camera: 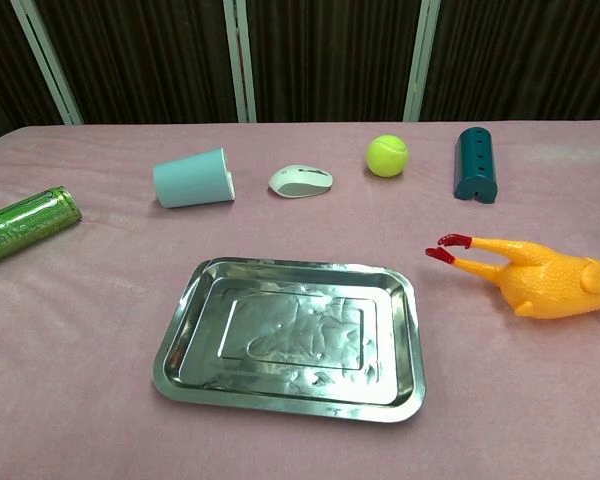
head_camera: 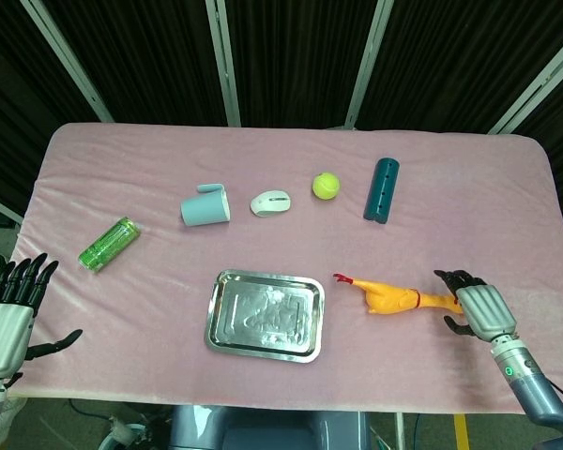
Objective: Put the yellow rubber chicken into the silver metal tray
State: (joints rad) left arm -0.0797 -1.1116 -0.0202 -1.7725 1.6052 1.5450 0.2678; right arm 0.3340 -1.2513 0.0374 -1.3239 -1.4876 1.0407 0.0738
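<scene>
As counted on the pink table (head_camera: 507, 216):
chicken (head_camera: 394, 297): one, lying right of tray
tray (head_camera: 265, 315): one, nothing in it
right hand (head_camera: 474, 306): at chicken's head; held nothing
left hand (head_camera: 7, 314): fingers spread, held nothing

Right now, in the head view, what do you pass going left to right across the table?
Left hand → green can → cup → mouse → tennis ball → teal cylinder → right hand.

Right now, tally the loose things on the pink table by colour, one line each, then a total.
Green: 1, the can
Light blue: 1, the cup
White: 1, the mouse
Yellow: 2, the tennis ball and rubber chicken
Teal: 1, the holed block
Silver: 1, the metal tray
Total: 7
</scene>
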